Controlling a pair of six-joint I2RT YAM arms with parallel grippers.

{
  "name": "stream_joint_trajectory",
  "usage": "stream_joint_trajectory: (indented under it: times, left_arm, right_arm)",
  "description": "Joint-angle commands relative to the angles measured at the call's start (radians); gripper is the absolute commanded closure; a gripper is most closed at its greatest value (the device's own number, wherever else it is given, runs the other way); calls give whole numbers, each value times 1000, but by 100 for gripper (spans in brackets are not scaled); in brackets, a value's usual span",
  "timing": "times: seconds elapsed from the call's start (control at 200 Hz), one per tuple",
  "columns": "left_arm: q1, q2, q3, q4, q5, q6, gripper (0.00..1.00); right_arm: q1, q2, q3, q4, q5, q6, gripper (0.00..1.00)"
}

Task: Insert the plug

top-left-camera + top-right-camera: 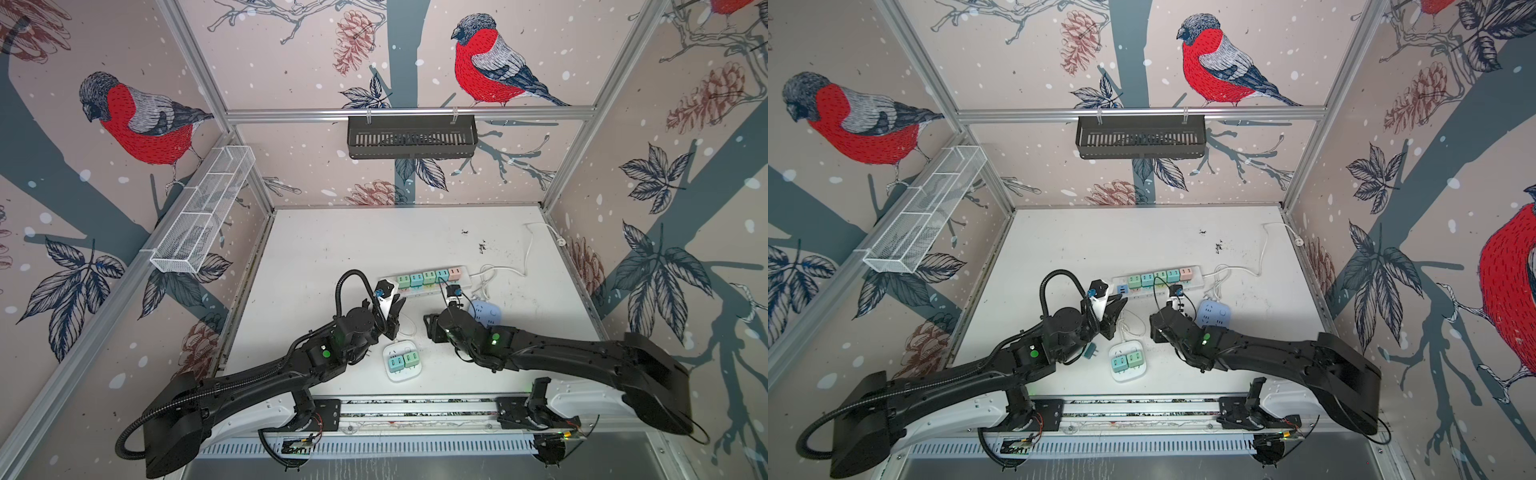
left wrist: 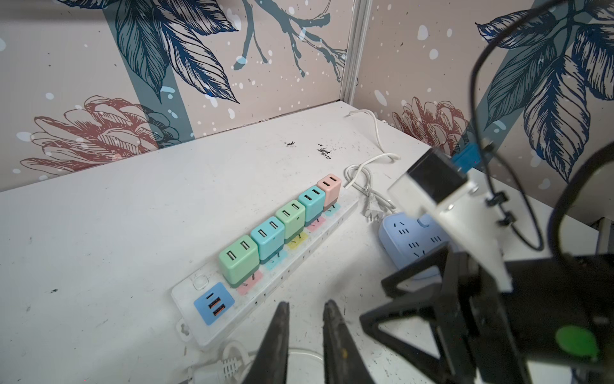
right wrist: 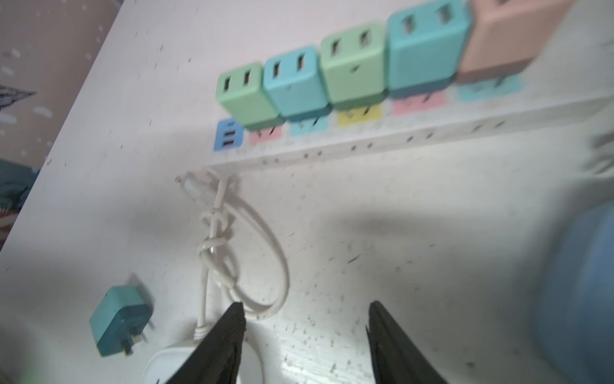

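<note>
Right wrist view: right gripper (image 3: 305, 307) jaws apart, empty, over table (image 3: 332, 216). Teal plug (image 3: 120, 320) lies loose on table, prongs sideways, just beside white socket block (image 3: 159, 362), well apart from power strip (image 3: 365, 143) with row of inserted adapters (image 3: 352, 63). Left gripper (image 2: 307, 307) slightly open, holding nothing

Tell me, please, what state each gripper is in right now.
Left gripper: slightly open, holding nothing.
Right gripper: open, holding nothing.
</note>
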Motion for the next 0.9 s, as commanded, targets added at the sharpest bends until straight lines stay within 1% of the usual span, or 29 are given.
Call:
stream_joint_trajectory:
  times: [0.0,0.08,0.13,0.175,0.245,0.31,0.405,0.46,0.58,0.65,0.685,0.78,0.896]
  left_arm:
    - [2,-3,6,33,-11,-7,79]
    - [2,-2,6,32,-6,-10,79]
    - [2,-4,7,32,-2,-10,79]
    - [2,-5,6,31,1,-12,79]
    - [2,-9,7,30,2,-12,79]
    - [2,-12,7,31,-1,-10,79]
    - [2,-14,4,30,-5,-10,79]
    - [2,-14,4,30,-2,-12,79]
    - [2,-10,6,30,3,-13,79]
    - [2,-10,6,30,7,-14,78]
    - [2,-9,5,31,8,-13,78]
    - [1,-11,6,32,10,-16,78]
    - [2,-8,8,29,9,-13,78]
  right_arm:
    - [-68,-125,-1,-229,157,32,31]
    - [-150,-220,-3,-297,154,1,20]
    - [-212,-268,4,-326,120,-36,18]
    - [-274,-295,17,-358,82,-63,11]
    - [-376,-310,46,-386,26,-130,10]
    - [-464,-291,78,-410,-11,-170,10]
    - [-566,-228,105,-388,-87,-242,10]
    - [-613,-170,117,-378,-110,-263,10]
    - [-680,-29,149,-354,-186,-302,11]
    - [-699,56,182,-358,-219,-316,12]
    - [-704,126,201,-357,-229,-323,13]
    - [-708,221,230,-338,-259,-338,18]
    - [-712,304,250,-313,-251,-344,19]
